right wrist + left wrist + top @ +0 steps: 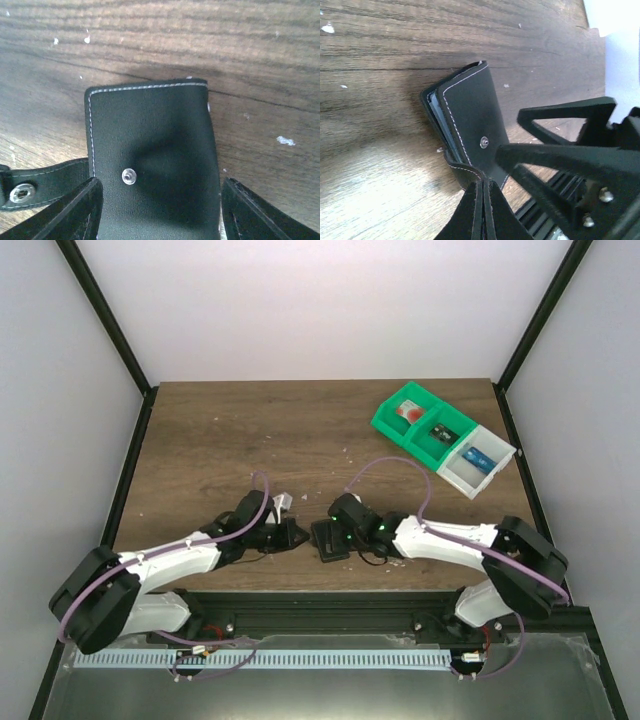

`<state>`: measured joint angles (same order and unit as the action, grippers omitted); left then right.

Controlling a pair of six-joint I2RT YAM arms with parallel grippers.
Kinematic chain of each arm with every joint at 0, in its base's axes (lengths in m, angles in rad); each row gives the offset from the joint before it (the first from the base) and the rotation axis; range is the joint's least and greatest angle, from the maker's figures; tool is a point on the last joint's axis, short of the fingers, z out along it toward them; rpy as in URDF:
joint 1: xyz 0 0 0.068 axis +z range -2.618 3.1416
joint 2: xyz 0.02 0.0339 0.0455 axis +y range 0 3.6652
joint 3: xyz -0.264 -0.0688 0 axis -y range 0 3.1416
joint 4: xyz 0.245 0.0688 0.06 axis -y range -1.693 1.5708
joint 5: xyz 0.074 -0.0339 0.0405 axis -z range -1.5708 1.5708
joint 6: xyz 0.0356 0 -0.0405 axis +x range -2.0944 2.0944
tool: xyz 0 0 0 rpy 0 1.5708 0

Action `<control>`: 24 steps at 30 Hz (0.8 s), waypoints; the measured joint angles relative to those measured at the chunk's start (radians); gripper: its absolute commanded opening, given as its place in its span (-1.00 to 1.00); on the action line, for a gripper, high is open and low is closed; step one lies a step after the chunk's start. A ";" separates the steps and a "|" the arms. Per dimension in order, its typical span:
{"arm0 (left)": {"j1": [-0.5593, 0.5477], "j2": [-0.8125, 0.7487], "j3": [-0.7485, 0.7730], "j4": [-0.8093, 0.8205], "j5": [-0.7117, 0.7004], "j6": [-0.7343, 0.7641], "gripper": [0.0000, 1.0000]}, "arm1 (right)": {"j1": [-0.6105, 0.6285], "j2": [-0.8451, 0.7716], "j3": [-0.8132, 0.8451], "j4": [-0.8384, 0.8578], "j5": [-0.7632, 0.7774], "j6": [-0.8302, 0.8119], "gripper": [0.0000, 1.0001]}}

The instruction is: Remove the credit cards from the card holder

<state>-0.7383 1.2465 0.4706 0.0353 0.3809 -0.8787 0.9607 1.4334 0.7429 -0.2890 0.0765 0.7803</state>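
Note:
The card holder looks black with white stitching and lies folded on the wood near the front edge. Its cover with a metal snap stud fills the right wrist view. In the left wrist view its open side shows thin bluish layers; the credit cards are hidden inside. My left gripper is shut on the holder's strap. My right gripper is open, one finger on each side of the holder and not touching it.
A green bin and a white bin stand at the back right, each holding small items. The strap's snap end lies left of the holder. A black rail runs along the near edge.

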 measured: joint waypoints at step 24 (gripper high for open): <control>0.000 -0.019 0.022 -0.008 0.023 -0.011 -1.00 | 0.078 0.055 0.044 -0.043 0.072 -0.002 0.11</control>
<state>-0.7383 1.2278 0.4923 0.0277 0.4034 -0.8894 1.0386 1.4883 0.7868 -0.3325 0.1486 0.7784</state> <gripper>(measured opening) 0.019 0.585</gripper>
